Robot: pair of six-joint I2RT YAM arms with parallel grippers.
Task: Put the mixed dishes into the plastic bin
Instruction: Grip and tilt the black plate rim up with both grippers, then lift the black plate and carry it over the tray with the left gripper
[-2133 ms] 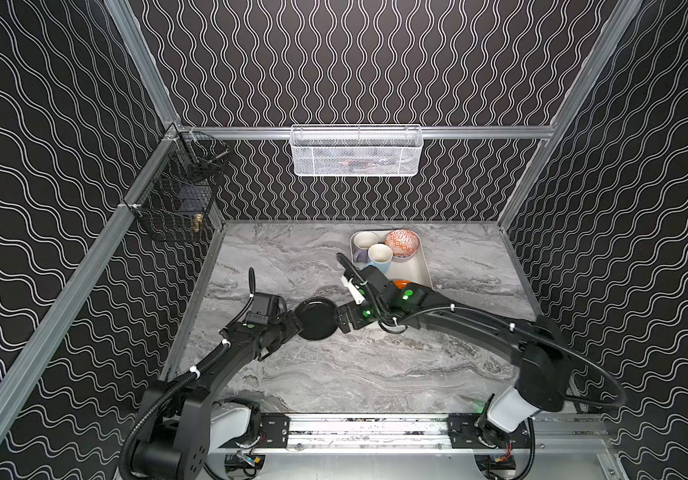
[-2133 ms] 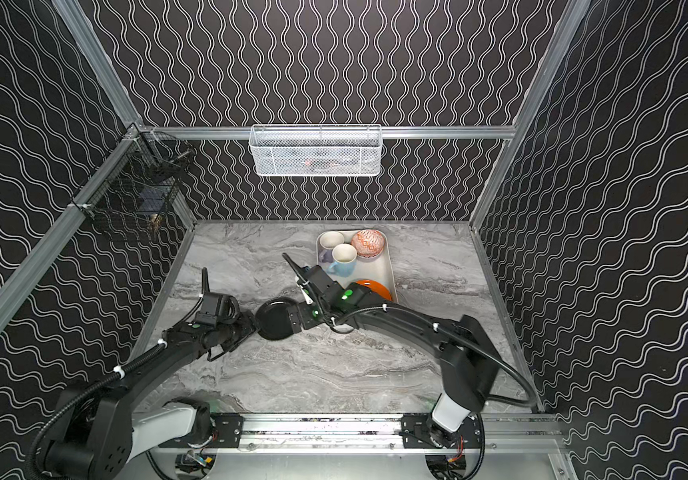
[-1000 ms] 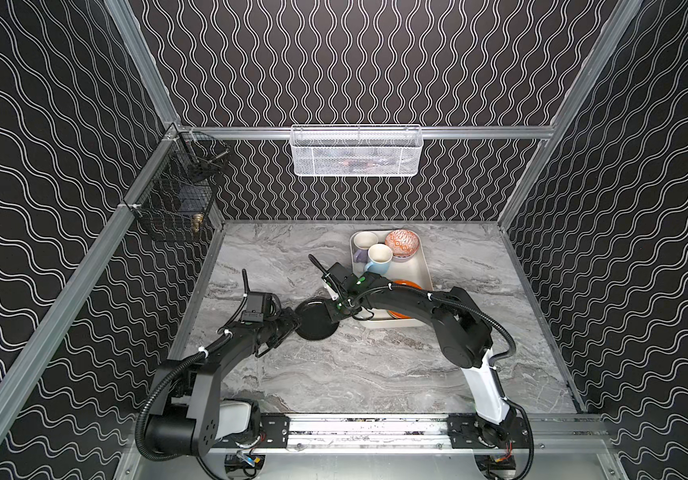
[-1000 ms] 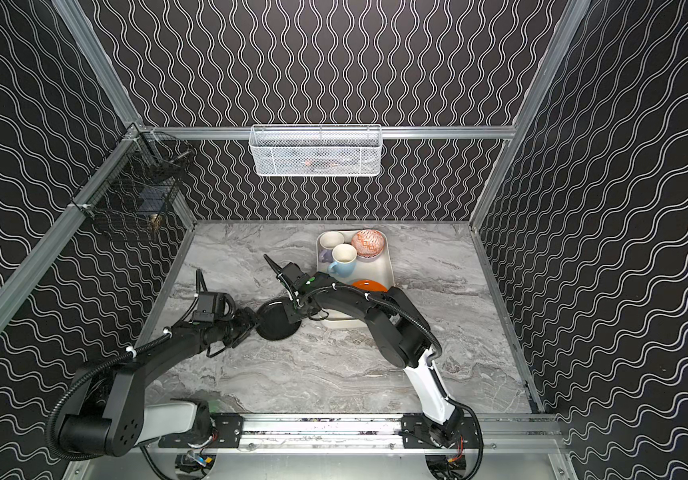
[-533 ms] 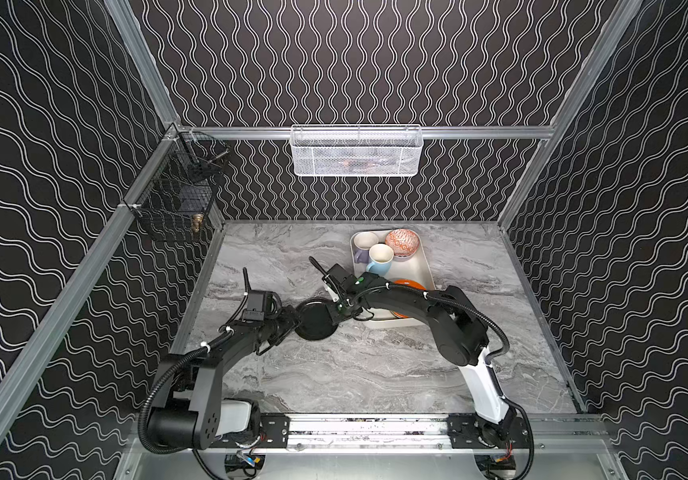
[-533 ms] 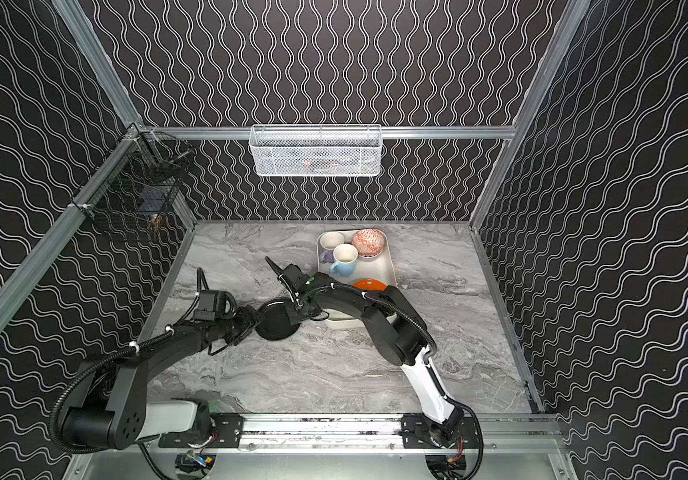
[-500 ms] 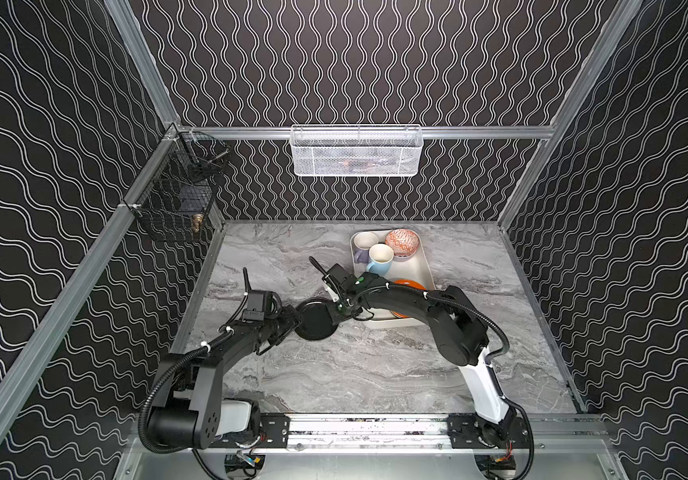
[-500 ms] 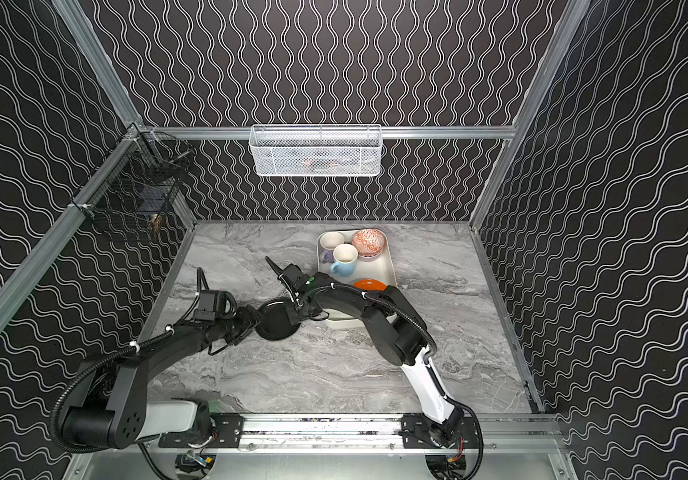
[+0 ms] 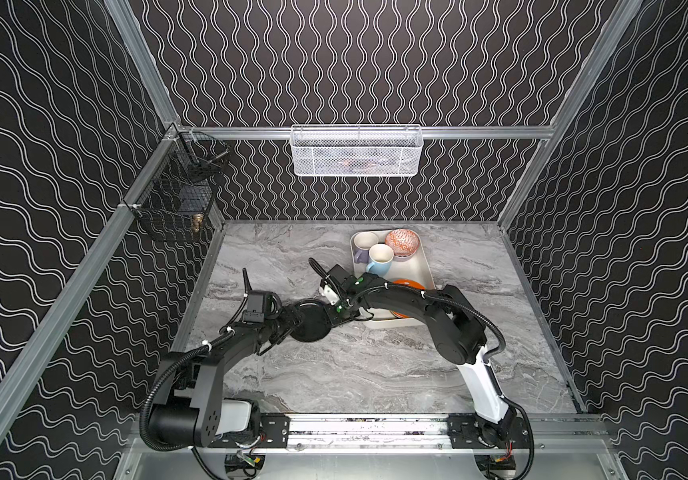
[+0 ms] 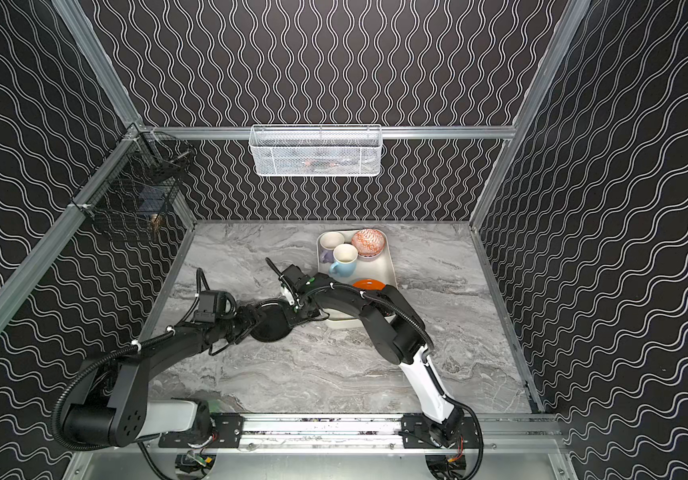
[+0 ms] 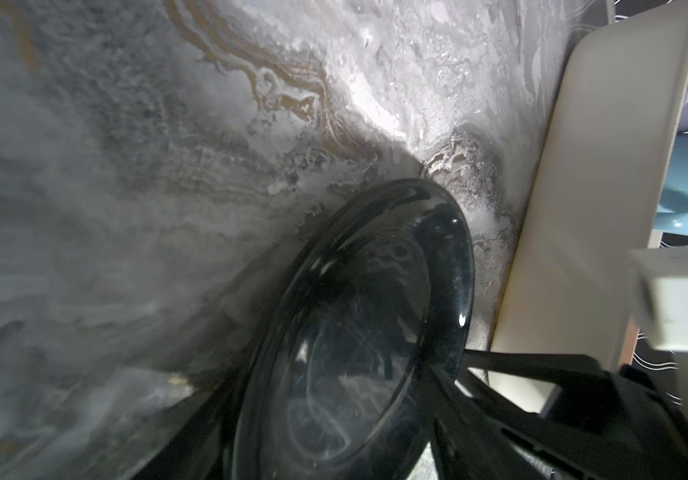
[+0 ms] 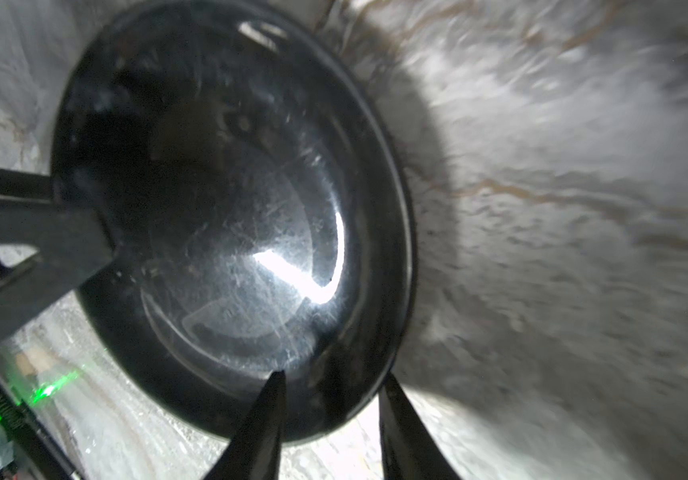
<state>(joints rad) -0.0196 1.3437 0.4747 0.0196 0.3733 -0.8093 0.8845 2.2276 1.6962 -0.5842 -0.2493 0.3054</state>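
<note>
Two grippers work the black plate, which sits tilted on the table just beside the plastic bin: your left gripper is at its left rim, grip unclear, probably propping it, while the right gripper has the bin-side rim pinched between its fingers.

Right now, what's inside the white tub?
A lilac mug, a blue mug, a patterned bowl and an orange plate. The right arm hides the near end of the tub.

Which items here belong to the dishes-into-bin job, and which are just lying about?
Job:
black plate
plastic bin
lilac mug
light-blue mug
orange-patterned bowl
orange plate

Lying about:
white mesh basket
black wire basket
</note>
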